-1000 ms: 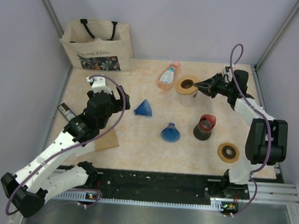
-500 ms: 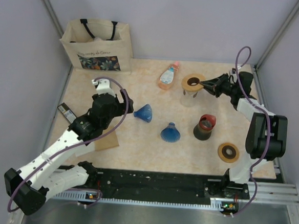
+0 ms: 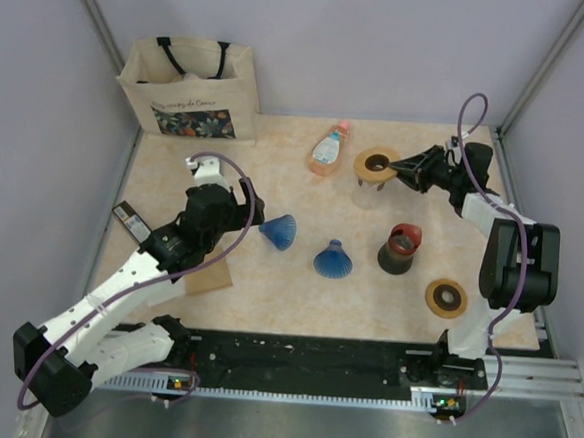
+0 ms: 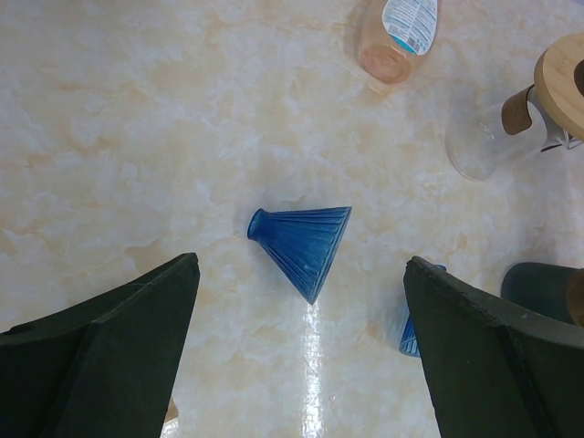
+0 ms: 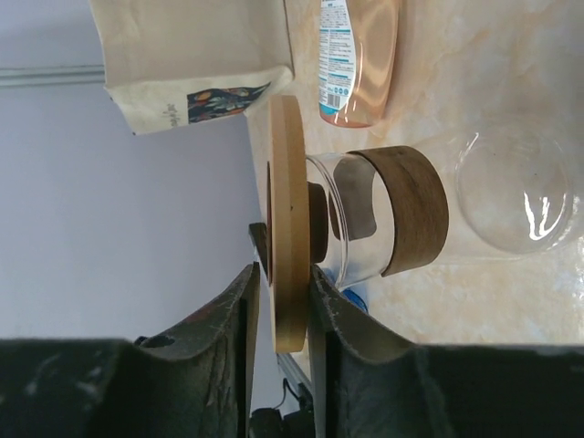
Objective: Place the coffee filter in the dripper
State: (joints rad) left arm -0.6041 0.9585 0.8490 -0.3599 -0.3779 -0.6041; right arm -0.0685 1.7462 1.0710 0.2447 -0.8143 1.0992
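Two blue ribbed cones lie on the table, one just right of my left gripper and one near the middle. In the left wrist view the first cone lies on its side just ahead of my open, empty left gripper. The second cone's edge shows by the right finger. A glass carafe with a wooden ring on top stands at the back right. My right gripper is opening around the ring's rim.
A cloth tote bag stands at the back left. A peach bottle lies next to the carafe. A red and black cup and a wooden ring sit at the right. A brown flat piece lies under my left arm.
My left gripper has moved right and nearer, over the first blue cone, which now lies slightly nearer. My right gripper shifted the carafe a little to the right, then began to open.
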